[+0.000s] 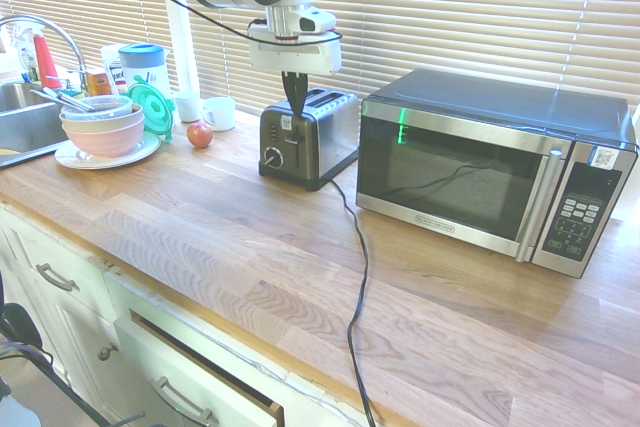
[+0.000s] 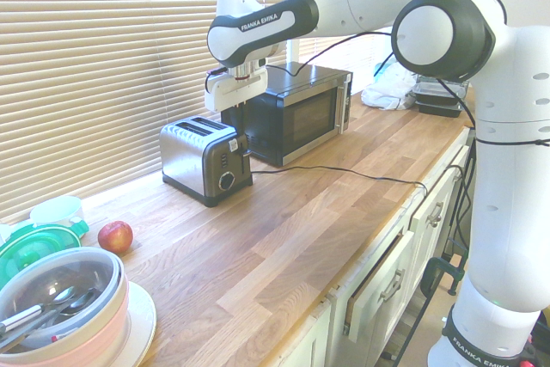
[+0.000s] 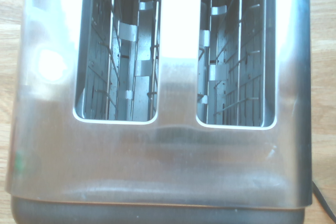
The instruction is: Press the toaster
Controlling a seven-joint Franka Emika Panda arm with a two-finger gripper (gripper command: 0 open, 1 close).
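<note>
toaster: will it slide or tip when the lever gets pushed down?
The toaster looks low and wide, so it probably won't tip. It may skid a little on the smooth wooden counter. The gripper hangs over its lever end, so the push should go mostly downward.

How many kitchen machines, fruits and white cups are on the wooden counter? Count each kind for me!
Kitchen machines: 2, the toaster and the microwave
Fruit: 1, a red apple
White cups: 2, one beside another, behind the apple
Total: 5
</note>
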